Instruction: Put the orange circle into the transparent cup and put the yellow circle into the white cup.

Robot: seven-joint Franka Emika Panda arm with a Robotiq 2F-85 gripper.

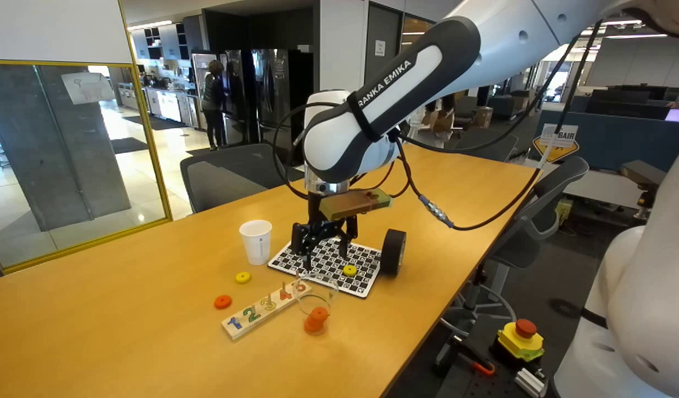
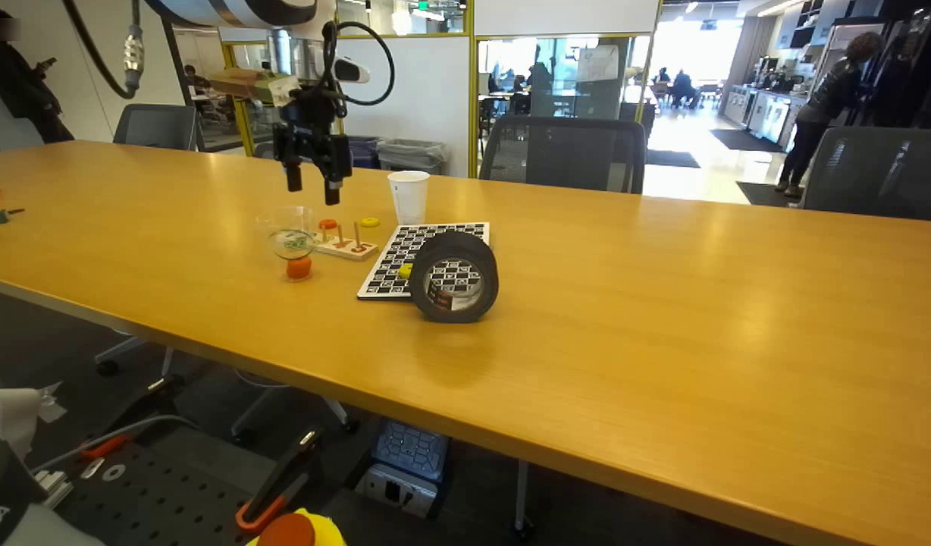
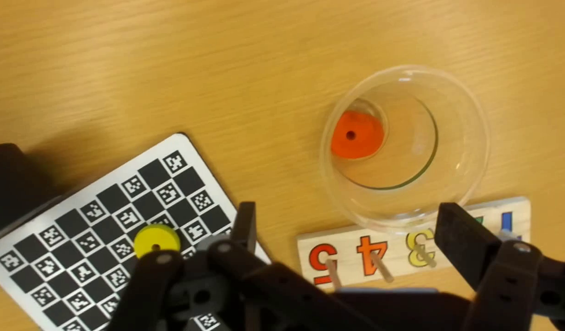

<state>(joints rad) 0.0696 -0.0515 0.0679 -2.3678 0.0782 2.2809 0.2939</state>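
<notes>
The transparent cup (image 1: 317, 290) stands on the table in both exterior views (image 2: 289, 235). Orange circles (image 1: 316, 319) show at its bottom, also in the wrist view (image 3: 357, 135). The white cup (image 1: 256, 241) stands upright beyond the checkerboard (image 2: 410, 199); its inside is hidden. One yellow circle (image 1: 349, 270) lies on the checkerboard, also in the wrist view (image 3: 156, 239). Another yellow circle (image 1: 243, 277) and an orange circle (image 1: 223, 301) lie on the table. My gripper (image 1: 325, 258) is open and empty, held above the table, its fingers (image 3: 347, 209) beside the transparent cup's rim.
A wooden peg board (image 1: 265, 309) with numbers lies beside the transparent cup. The black-and-white checkerboard (image 1: 328, 260) lies under and behind the gripper. A black tape roll (image 1: 393, 252) stands on edge at its side (image 2: 454, 311). Chairs stand along the table.
</notes>
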